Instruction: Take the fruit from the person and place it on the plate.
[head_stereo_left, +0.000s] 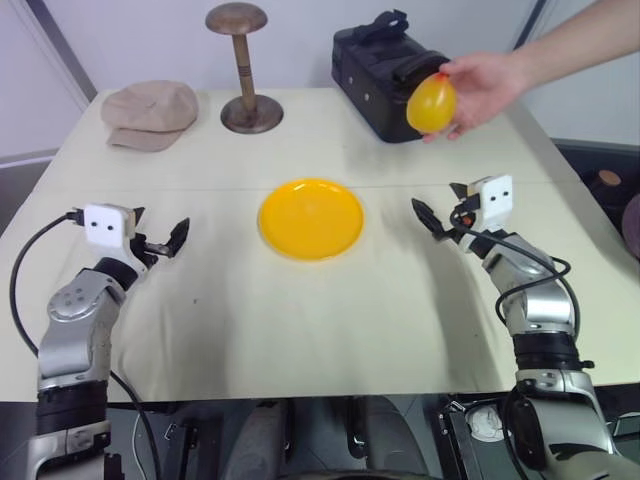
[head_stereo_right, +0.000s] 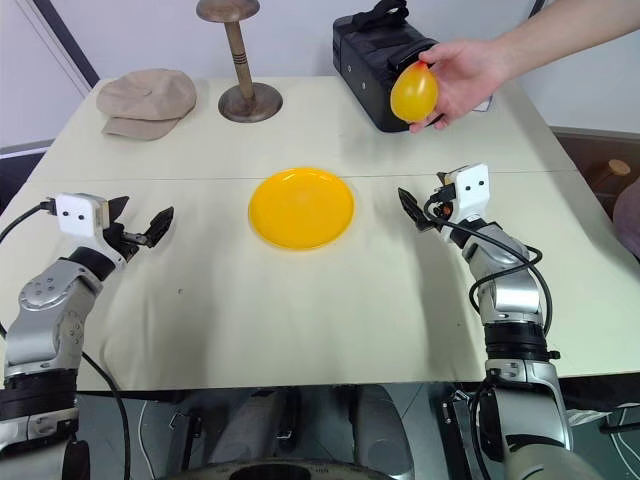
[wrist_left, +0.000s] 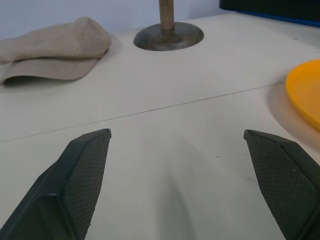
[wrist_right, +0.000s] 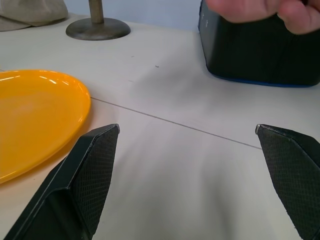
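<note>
A person's hand (head_stereo_left: 492, 85) reaches in from the back right and holds the yellow-orange fruit (head_stereo_left: 431, 103) in the air, in front of a black bag. The round yellow plate (head_stereo_left: 311, 217) lies flat at the middle of the table. My right gripper (head_stereo_left: 440, 204) stands open just right of the plate, below and in front of the fruit, with nothing between its fingers (wrist_right: 85, 175). My left gripper (head_stereo_left: 160, 230) hovers open over the table left of the plate, also holding nothing. The plate's rim (wrist_left: 305, 95) also shows in the left wrist view.
Along the back of the table stand a black bag (head_stereo_left: 380, 70), a wooden hat stand (head_stereo_left: 243, 75) with a round base, and a beige cap (head_stereo_left: 150, 115). The cream tablecloth (head_stereo_left: 320, 320) reaches the front edge.
</note>
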